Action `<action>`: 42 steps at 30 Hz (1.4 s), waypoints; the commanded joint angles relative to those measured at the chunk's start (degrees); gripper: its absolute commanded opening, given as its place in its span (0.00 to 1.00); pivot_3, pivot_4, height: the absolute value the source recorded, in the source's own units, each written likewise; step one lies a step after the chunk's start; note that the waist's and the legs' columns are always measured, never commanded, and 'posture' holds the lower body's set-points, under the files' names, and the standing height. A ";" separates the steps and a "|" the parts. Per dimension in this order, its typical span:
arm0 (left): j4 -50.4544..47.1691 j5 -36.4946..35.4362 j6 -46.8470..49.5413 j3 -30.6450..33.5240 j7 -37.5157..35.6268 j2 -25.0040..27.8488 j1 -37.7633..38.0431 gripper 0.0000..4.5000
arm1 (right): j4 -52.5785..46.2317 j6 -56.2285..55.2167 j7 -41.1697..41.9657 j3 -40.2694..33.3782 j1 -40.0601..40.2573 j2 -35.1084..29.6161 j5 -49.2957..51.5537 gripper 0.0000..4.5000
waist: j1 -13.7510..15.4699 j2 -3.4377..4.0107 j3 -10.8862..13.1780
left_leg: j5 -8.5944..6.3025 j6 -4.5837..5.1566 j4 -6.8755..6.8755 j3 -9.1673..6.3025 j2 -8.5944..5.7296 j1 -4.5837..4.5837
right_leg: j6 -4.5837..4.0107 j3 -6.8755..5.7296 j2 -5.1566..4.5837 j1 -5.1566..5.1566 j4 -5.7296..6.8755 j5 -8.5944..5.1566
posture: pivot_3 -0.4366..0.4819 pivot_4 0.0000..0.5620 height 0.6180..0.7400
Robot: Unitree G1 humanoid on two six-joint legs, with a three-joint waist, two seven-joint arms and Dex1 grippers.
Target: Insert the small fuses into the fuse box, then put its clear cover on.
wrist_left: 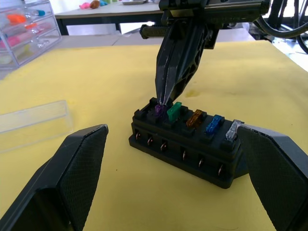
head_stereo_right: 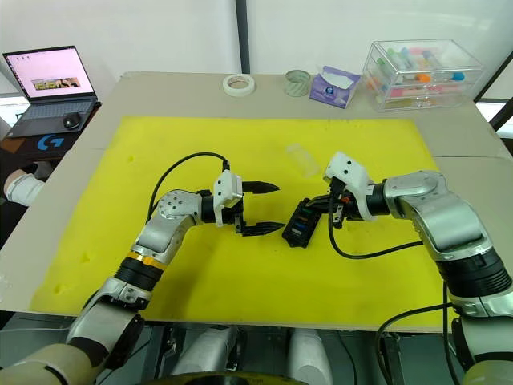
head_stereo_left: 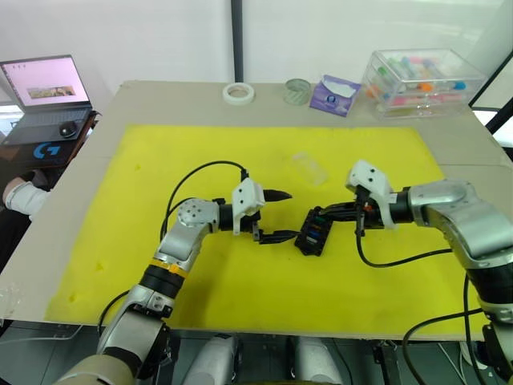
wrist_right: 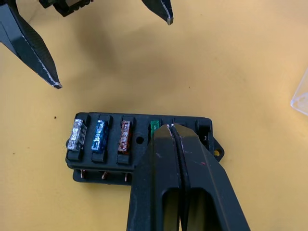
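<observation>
**Right gripper presses a purple fuse into the fuse box while the left gripper waits open**

At the far left, off the table, a laptop [head_stereo_left: 48,92] sits open. On the yellow mat [head_stereo_left: 160,273] the left gripper [head_stereo_left: 276,215] hovers with its two black fingers spread wide and nothing between them; its lower finger reaches almost to the near end of the fuse box [head_stereo_left: 314,233], though whether it touches is hard to judge from the head views.

The fuse box lies on the mat between the two grippers, near the middle of the table. In the left wrist view a row of small fuses stands in its top slots: a purple fuse [wrist_left: 159,109], a green fuse [wrist_left: 173,111], an orange fuse [wrist_left: 195,118], a blue fuse [wrist_left: 214,124] and a grey fuse [wrist_left: 233,130] at the end of the row.

The right gripper [wrist_left: 165,98] comes down on the box from the far side, fingers pinched together on the purple fuse, which sits in its slot.

The clear cover [head_stereo_left: 309,168] lies on the mat behind the box, apart from it. Along the table's back edge stand a roll of tape [head_stereo_left: 238,93], a glass jar [head_stereo_left: 297,91], a purple tissue pack [head_stereo_left: 334,95] and, at the right, a clear storage case [head_stereo_left: 420,82] with coloured tubes.
</observation>
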 commanded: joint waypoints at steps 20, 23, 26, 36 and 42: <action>-0.82 0.07 -1.10 0.15 -0.62 0.25 -1.07 1.00 | 0.01 0.32 -2.34 -2.19 -0.90 1.57 2.15 0.01 | 0.00 0.00 0.00 | 0.00 0.00 0.00 0.00 -0.01 -0.01 | 0.00 0.01 -0.01 -0.02 0.00 0.00 | 0.48 0.27 1.00; -1.01 0.07 -0.99 0.13 -0.65 0.40 -0.92 1.00 | 0.63 -0.11 -2.47 -1.72 -1.17 1.84 1.89 0.01 | -0.02 0.00 0.00 | 0.00 0.00 -0.01 0.00 0.00 -0.01 | 0.00 0.01 0.00 -0.02 0.00 0.00 | 0.48 0.27 1.00; -1.29 0.03 -0.87 0.14 -0.62 0.50 -0.75 1.00 | 0.76 -0.39 -2.39 -1.49 -1.13 1.79 1.83 0.01 | -0.01 0.00 0.00 | 0.00 0.00 -0.01 0.00 0.00 -0.01 | 0.00 0.00 0.00 -0.02 0.00 0.00 | 0.48 0.27 1.00; -1.33 0.05 -0.77 0.21 -0.48 0.64 -0.69 1.00 | 1.09 -4.49 -2.27 1.89 0.70 1.43 -2.00 0.01 | -0.04 0.00 0.00 | 0.00 0.00 -0.01 0.00 0.00 -0.01 | 0.00 0.00 0.00 -0.02 0.00 0.00 | 0.48 0.27 1.00; -1.47 0.03 -0.57 0.22 -0.34 0.63 -0.74 1.00 | 2.92 -4.76 -3.12 2.77 1.46 2.87 -2.90 0.01 | -0.06 0.00 0.00 | 0.00 0.00 0.00 0.00 0.00 0.00 | 0.00 0.00 0.01 -0.01 0.00 0.00 | 0.48 0.27 1.00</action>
